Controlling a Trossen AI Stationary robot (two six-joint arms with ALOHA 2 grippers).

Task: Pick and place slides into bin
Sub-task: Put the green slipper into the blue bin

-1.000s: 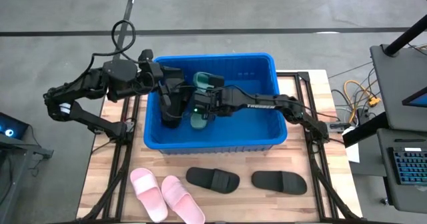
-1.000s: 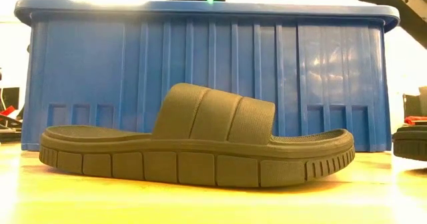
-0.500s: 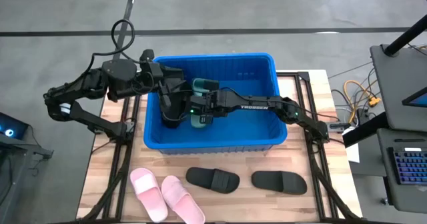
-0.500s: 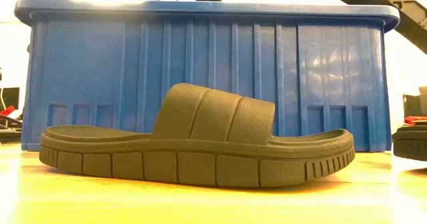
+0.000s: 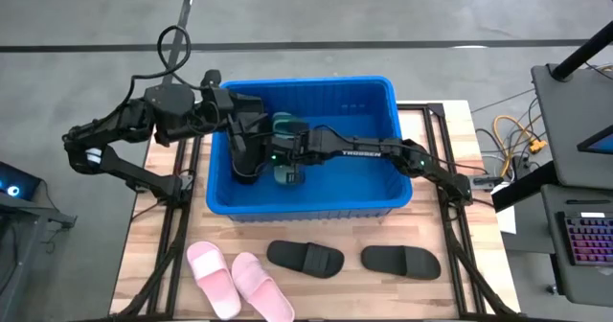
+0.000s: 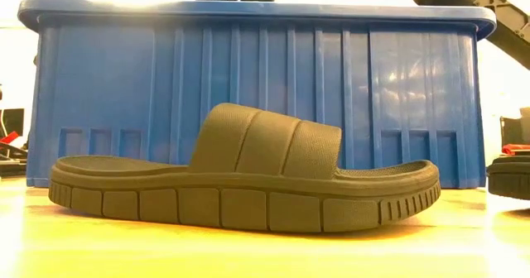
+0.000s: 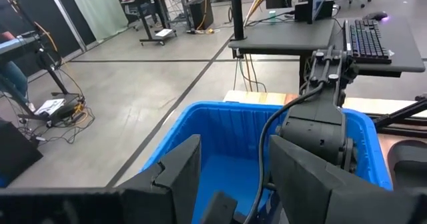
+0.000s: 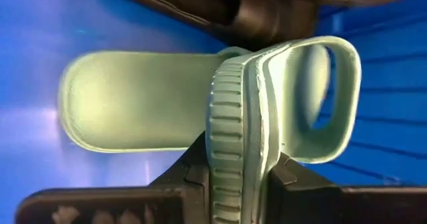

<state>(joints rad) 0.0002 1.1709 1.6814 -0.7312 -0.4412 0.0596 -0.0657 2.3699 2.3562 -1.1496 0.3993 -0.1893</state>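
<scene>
We were working in what looked like a lab or workshop hall: a grey concrete floor (image 5: 383, 15) with dark seams ran round the wooden table (image 5: 431, 226). Beside it stood a black desk (image 7: 347, 41) carrying a keyboard (image 7: 365, 37), loose cables (image 5: 517, 135) lay on the floor, and farther off were rolling carts (image 7: 160, 7) and a green curtain (image 7: 100, 7).

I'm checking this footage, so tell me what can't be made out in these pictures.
- High view: the arms cover the green slides in the bin.
- Low view: the bin wall hides its contents.
- Low view: the second black slide is cut by the edge.
</scene>
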